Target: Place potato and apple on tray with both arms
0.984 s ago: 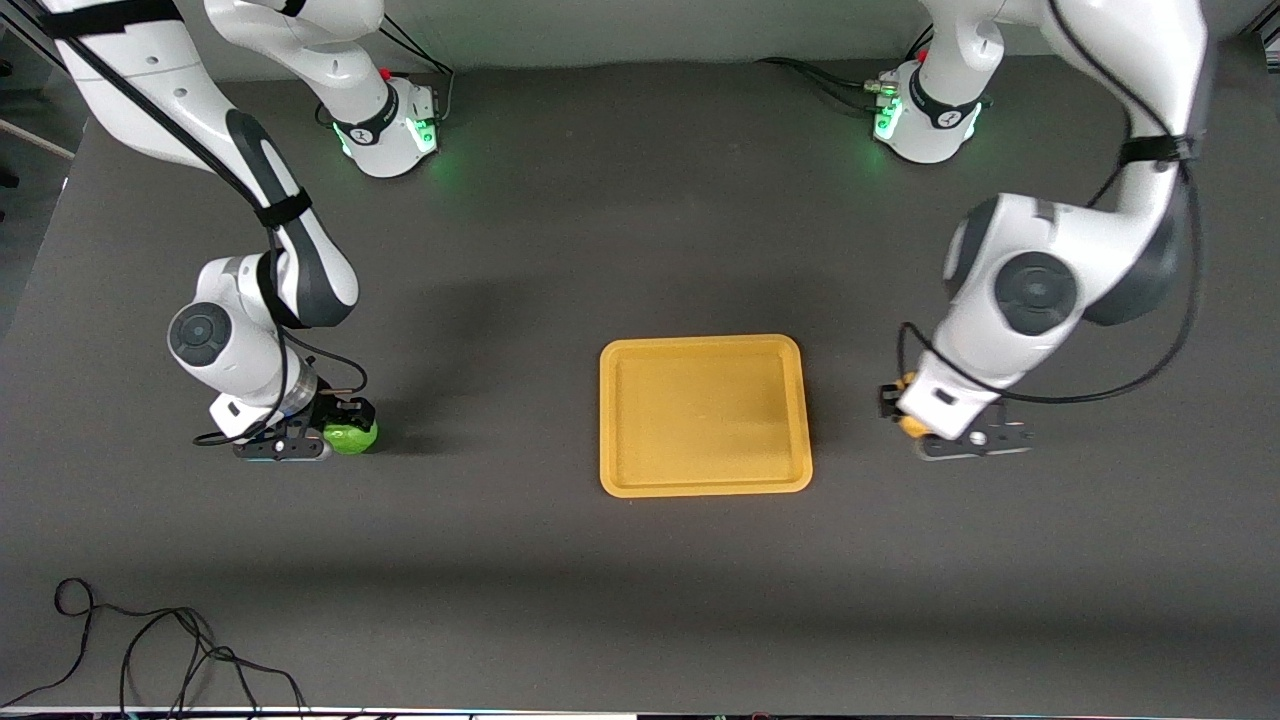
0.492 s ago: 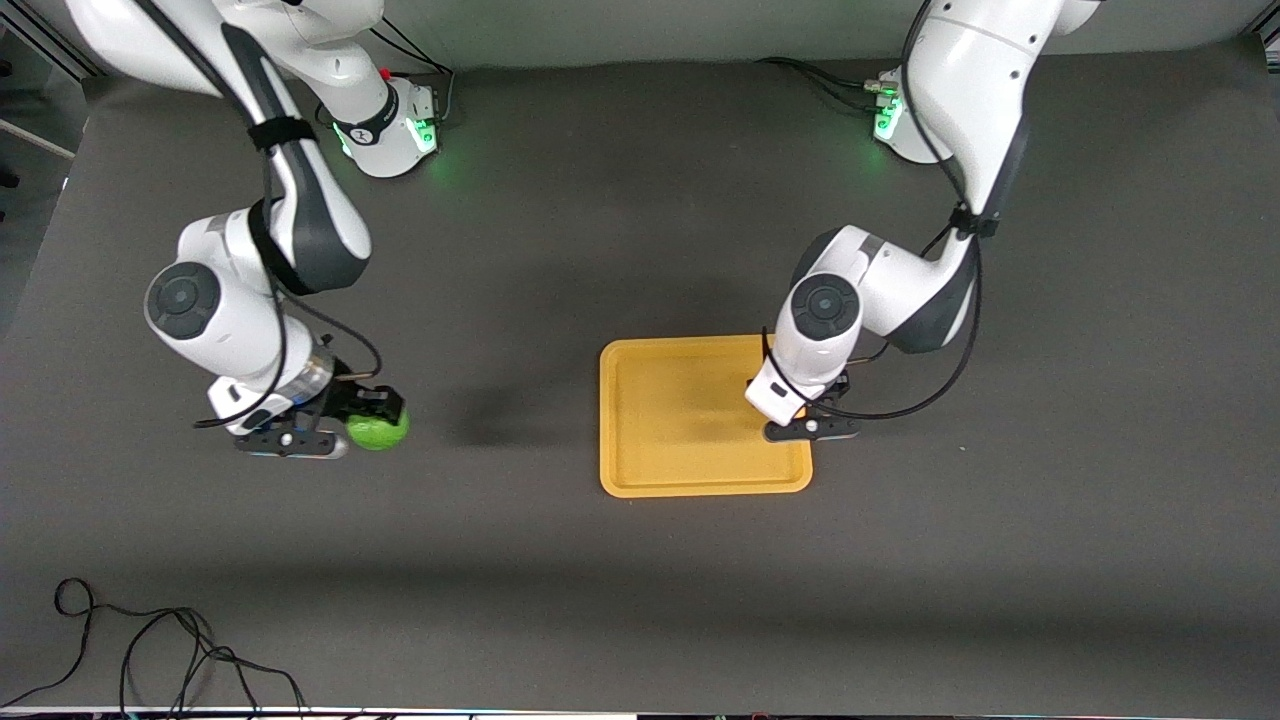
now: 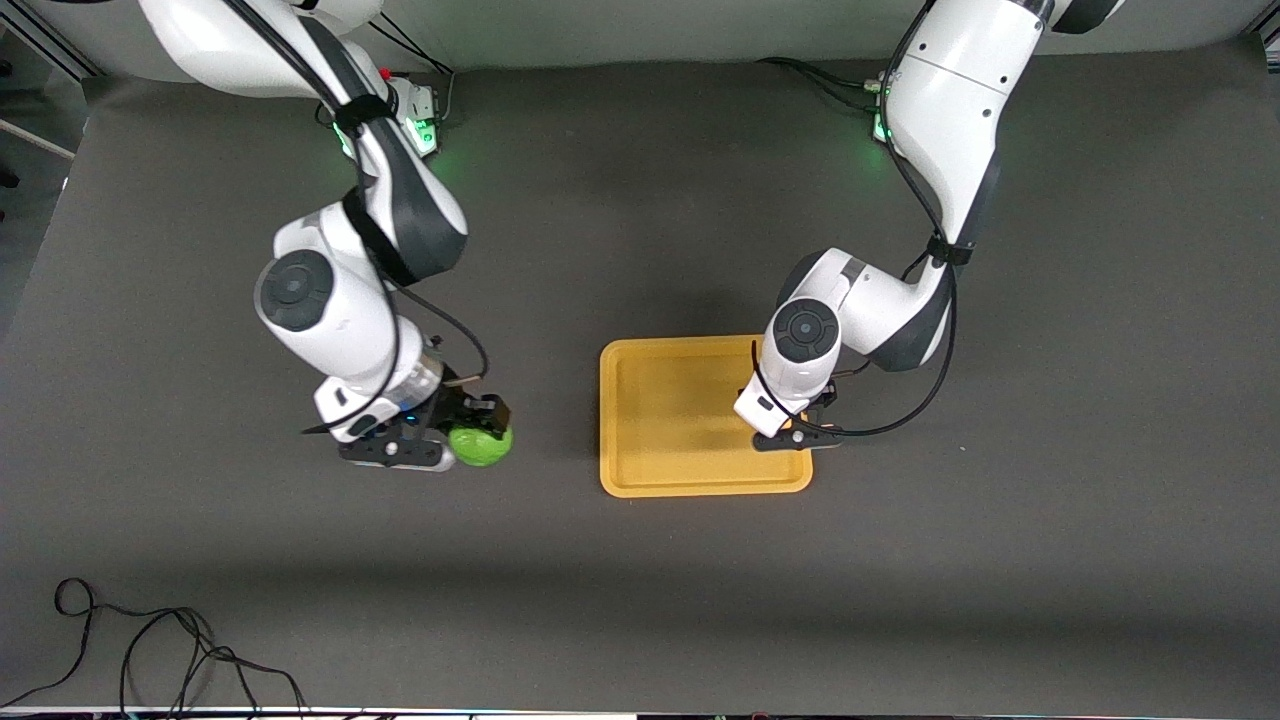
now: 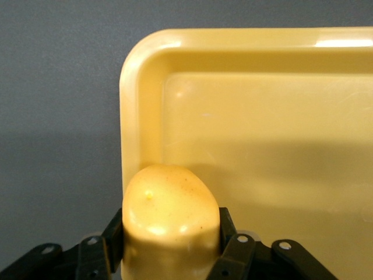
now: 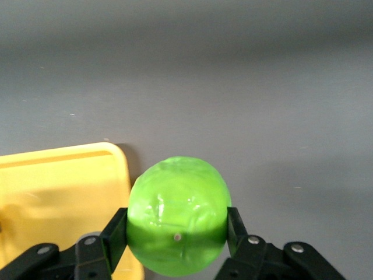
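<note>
The yellow-orange tray (image 3: 640, 470) lies mid-table. My left gripper (image 3: 795, 425) is shut on the yellow-orange potato (image 4: 170, 224) and holds it over the tray's edge toward the left arm's end; the arm hides the potato in the front view. The tray's corner (image 4: 140, 64) shows in the left wrist view. My right gripper (image 3: 478, 435) is shut on the green apple (image 3: 481, 445) and holds it above the bare table between the right arm's end and the tray. The right wrist view shows the apple (image 5: 178, 216) between the fingers and a tray corner (image 5: 116, 154) beside it.
A black cable (image 3: 150, 650) lies coiled on the table near the front camera at the right arm's end. The dark grey tabletop (image 3: 640, 600) surrounds the tray.
My right gripper has lifted the apple and carried it toward the tray. My left gripper has carried the potato from the table at the left arm's end to over the tray's edge.
</note>
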Robot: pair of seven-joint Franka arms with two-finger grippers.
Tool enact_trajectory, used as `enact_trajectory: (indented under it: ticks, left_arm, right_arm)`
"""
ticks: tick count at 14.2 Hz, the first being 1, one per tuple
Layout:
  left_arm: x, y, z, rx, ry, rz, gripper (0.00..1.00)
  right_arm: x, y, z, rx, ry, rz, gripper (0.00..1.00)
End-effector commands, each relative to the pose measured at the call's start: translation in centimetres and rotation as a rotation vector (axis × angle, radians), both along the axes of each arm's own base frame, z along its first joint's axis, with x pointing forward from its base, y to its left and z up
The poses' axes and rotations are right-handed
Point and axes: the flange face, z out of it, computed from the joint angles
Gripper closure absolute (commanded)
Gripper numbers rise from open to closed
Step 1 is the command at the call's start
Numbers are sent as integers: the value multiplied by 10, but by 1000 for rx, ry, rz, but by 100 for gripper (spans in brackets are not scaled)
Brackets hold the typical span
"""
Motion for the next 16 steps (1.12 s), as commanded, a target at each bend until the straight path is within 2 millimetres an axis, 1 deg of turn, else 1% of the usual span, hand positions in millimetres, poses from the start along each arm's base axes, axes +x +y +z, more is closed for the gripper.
enact_trajectory:
  ticks: [1, 2, 3, 5, 7, 8, 9, 10, 12, 13, 15, 16]
  left_arm:
    - [3, -7, 1, -1, -7, 8, 40]
    - [2, -8, -2, 1, -3, 6, 0]
    - [0, -11, -4, 4, -1, 0, 0]
    - [3, -13, 2, 4, -16, -12, 0]
    - [7, -7, 10, 2, -19, -5, 0]
    - [11, -7, 23, -2, -29, -9, 0]
    - [18, 1, 39, -7, -40, 7, 0]
    - [25, 15, 56, -7, -39, 21, 0]
    - [42, 50, 94, -11, -42, 7, 0]
    - [48, 70, 112, -10, -44, -10, 0]
    - [63, 115, 140, -16, -68, -18, 0]
    - [69, 137, 149, -14, -69, -28, 0]
  right_arm:
    - [12, 43, -10, 14, 6, -19, 80]
    - [13, 51, -13, 15, 4, -17, 80]
    - [14, 59, -14, 19, -1, -10, 80]
    - [14, 62, -13, 21, -5, -6, 80]
    - [13, 65, -18, 24, 2, -6, 80]
    - [9, 78, -22, 25, 4, 12, 80]
    - [4, 101, -25, 29, -1, 36, 80]
    - [-1, 123, -33, 35, 3, 18, 81]
    - [-11, 167, -57, 44, 11, -15, 81]
    - [-17, 185, -68, 41, 12, 4, 81]
    - [-29, 212, -93, 37, 17, 37, 82]
    - [-40, 231, -105, 39, 21, 42, 82]
